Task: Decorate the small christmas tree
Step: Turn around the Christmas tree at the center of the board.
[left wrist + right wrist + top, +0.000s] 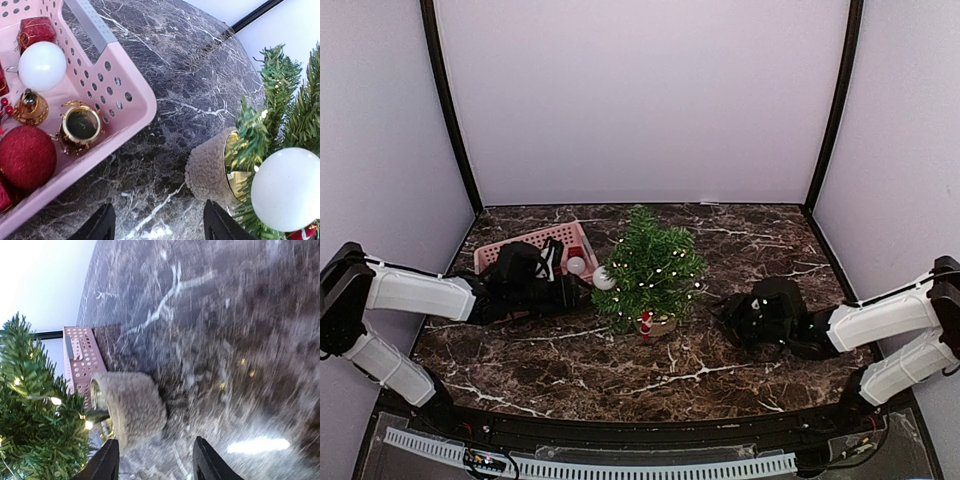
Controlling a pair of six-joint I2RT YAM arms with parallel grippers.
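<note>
Marble, dark with white veins, forms the table (570, 370), shut in by pale walls (640, 100) on three sides. Wide bare stretches lie in front and to the right, so both arms have room to swing. The one tight spot is the narrow strip between the basket and the tree. Near the middle of the table the small christmas tree (650, 265) stands upright in its tan pot (207, 172), its lights lit. A pink basket (525, 241) sits just left of it and slightly farther back, close but apart, and its corner rim must be cleared on any lift. Low over that strip hangs the left gripper (157, 225), fingers spread with nothing between them. On the tree's right the right gripper (155, 460) sits low, likewise spread and empty. Decorating looks partly done: a white ball (604, 279) hangs on the tree's left side and a small red piece (646, 323) near its foot. A red ball (26, 156), a second white ball (42, 65) and gold bells (80, 125) lie in the basket, probably next to go up.
</note>
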